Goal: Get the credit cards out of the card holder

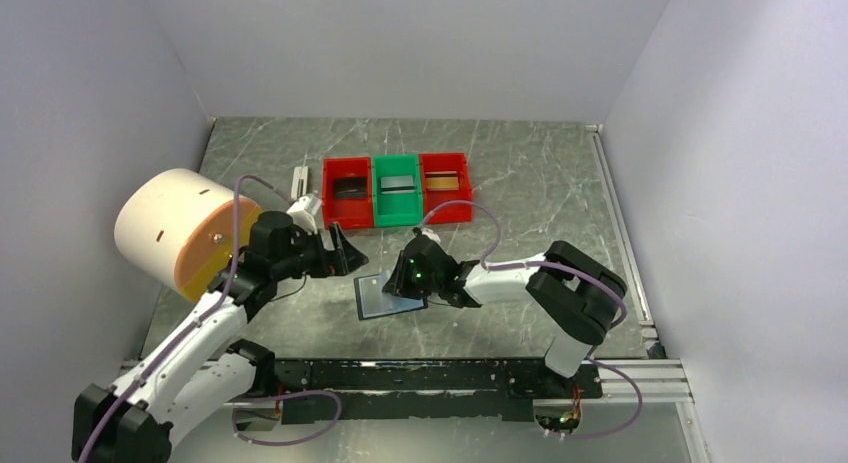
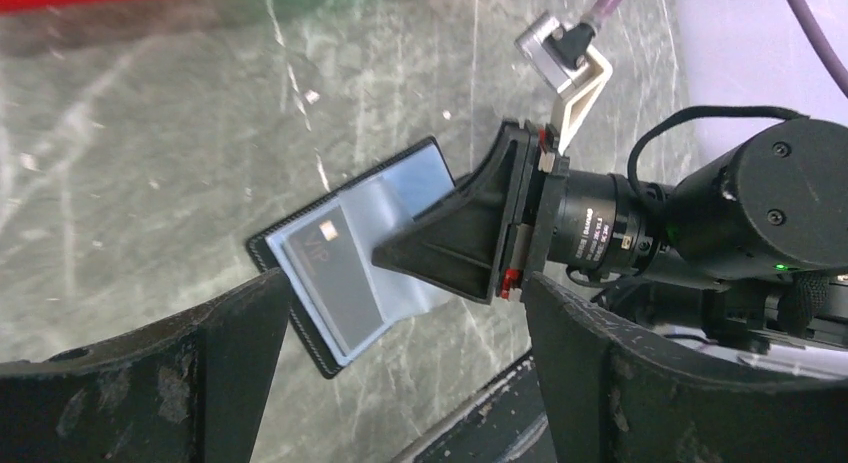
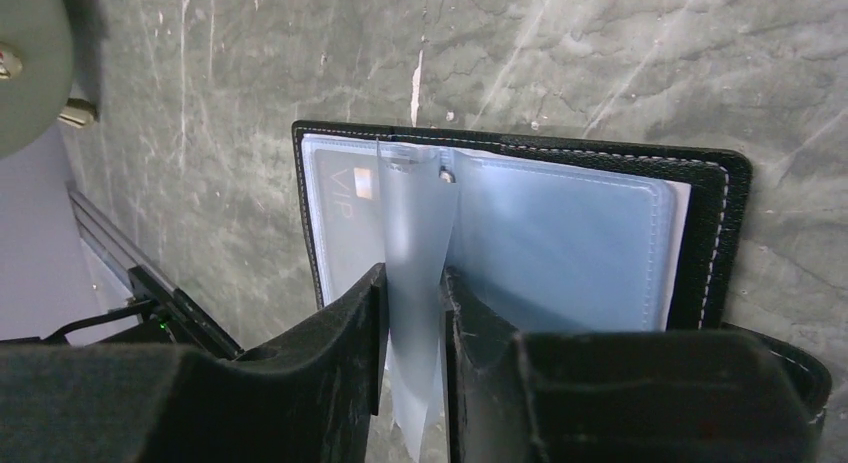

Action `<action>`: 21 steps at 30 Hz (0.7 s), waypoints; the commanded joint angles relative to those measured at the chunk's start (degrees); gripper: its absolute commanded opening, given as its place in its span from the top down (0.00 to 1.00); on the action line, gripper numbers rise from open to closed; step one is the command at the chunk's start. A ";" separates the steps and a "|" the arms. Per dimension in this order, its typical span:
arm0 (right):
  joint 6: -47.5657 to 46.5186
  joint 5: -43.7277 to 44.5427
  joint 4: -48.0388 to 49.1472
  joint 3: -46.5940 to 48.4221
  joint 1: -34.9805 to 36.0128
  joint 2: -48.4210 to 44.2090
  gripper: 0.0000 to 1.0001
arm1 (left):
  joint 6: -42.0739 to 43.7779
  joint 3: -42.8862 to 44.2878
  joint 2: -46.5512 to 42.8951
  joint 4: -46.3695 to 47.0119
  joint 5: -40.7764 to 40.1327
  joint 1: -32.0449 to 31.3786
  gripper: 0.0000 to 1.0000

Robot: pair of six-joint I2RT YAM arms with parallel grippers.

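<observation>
The overhead view looks down on the whole table [image 1: 530, 173]; both wrist views closely face the card holder [image 3: 560, 243].

Grey marbled table [image 1: 520, 173] carries open card holder [image 1: 376, 297], three bins [image 1: 397, 216].

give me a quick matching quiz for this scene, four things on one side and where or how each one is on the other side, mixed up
Things
1. right gripper
2. left gripper
3. VIP card
4. tan-orange card

States
a. lying in the right-hand red bin
b. open, holding nothing
c. shut on a clear sleeve of the card holder
d. tucked in a pocket of the card holder

Pairs: 1-c, 2-b, 3-d, 4-a
</observation>
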 commanded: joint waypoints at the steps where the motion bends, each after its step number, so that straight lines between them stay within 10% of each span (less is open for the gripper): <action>1: 2.66 -1.33 0.48 -3.30 -0.79 0.06 0.73 | -3.52 -0.46 3.95 7.84 4.01 -3.71 0.09; 21: 7.16 -6.71 11.95 -9.89 -3.11 1.34 0.74 | -20.73 -7.67 20.91 25.34 -6.21 -15.69 0.11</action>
